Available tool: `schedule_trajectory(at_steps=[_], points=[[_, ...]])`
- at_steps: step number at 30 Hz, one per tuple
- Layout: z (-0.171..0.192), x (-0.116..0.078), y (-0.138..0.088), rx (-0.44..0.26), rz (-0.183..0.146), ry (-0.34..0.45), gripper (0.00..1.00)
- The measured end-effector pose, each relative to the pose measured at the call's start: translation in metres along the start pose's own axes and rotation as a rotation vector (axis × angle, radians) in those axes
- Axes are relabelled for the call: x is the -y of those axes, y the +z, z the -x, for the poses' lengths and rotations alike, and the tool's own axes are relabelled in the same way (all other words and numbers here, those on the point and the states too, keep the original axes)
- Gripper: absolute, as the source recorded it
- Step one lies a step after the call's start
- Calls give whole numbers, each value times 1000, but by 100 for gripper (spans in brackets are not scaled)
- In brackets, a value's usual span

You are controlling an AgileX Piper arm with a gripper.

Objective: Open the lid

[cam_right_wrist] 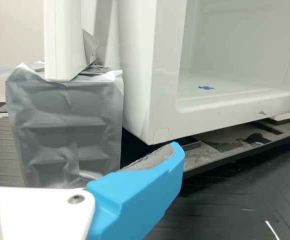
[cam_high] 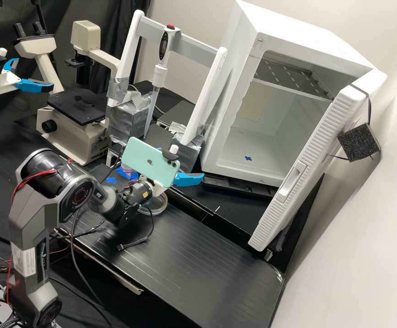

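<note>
The grey arm reaches over the near part of the black desk, a loose black cable hanging from its wrist. Below the wrist, on the desk, is a clear round dish with a pale, shiny rim. The wrist covers much of it, and whether a lid is on it, or how it might sit, cannot be made out. Behind the mint-green phone on the wrist, a pinkish round thing peeks out by some blue tape, too covered to name.

The tool is just past the dish, above the desk, released: its blue fingers stand apart, the grey inner pad of one bare. The phone hides part of the other finger.

Farther on are the block wrapped in silver tape and the white posts, then the pipette upright between them. The microscope is across the desk, and the white cabinet beyond the tool, its ribbed door wide open, the inside in plain view.
</note>
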Motion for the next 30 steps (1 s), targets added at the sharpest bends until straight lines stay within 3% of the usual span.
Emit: schedule_trajectory(at_steps=[11,14,17,22,26,30], points=[[12,-2,3,-4,9,8,100],[37,-10,8,-27,16,51,100],[65,-18,10,-72,3,109,100],[109,-21,12,-123,-5,142,100],[136,-12,14,-130,13,106,100],[147,-12,13,-159,56,79,100]])
